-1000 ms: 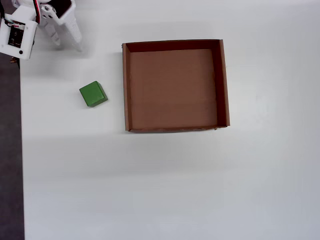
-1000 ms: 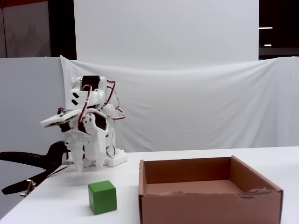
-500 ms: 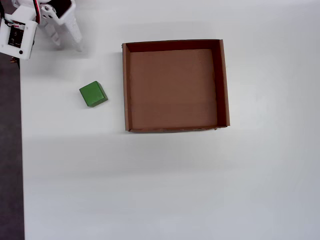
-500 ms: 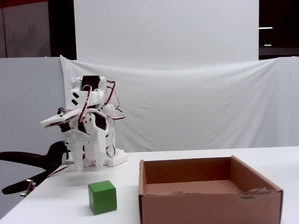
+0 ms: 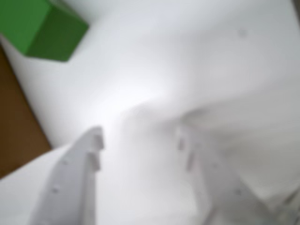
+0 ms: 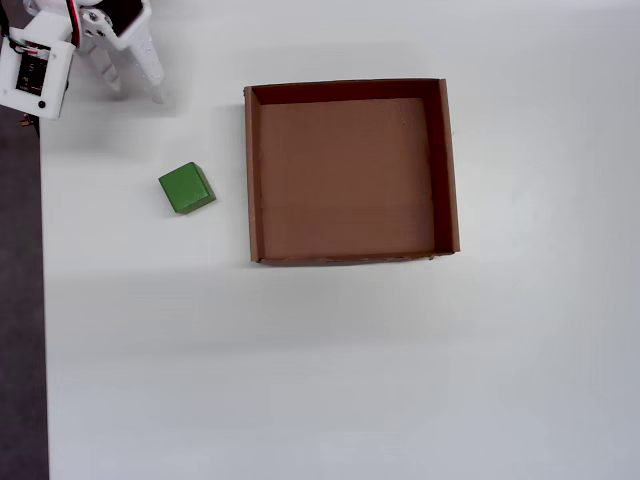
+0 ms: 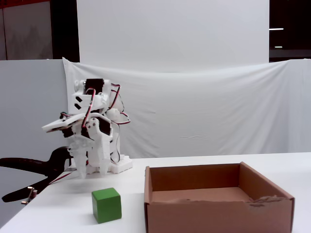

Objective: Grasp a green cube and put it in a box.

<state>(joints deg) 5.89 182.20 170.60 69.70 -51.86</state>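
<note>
Across the white bench [image 6: 350, 380], the box [image 6: 448, 170] is sitting toward the far middle in the overhead view, open side up, floor bare, nothing lying in it. Its low cardboard walls are standing upright; in the fixed view the front wall [image 7: 218, 216] is showing a ragged top edge on the right.

At the bench's far left corner in the overhead view, the white arm [image 6: 40, 55] is crouching folded over its base, red and black wires looping along it in the fixed view [image 7: 92, 126]. Its fingers [image 7: 93, 172] are pointing down at the bench, hanging just above the surface, parted by a clear gap and gripping nothing; the wrist view is showing the two fingers [image 5: 75, 183] spread with bare white bench between them.

Just beside the box's left wall in the overhead view, apart from it, the green cube [image 6: 186, 188] is resting flat on the bench, turned slightly askew to the box. It is lying well apart from the fingers, nearer the bench's left edge. Wrist view is blurred; cube [image 5: 40, 28] is showing at the upper left corner.
</note>
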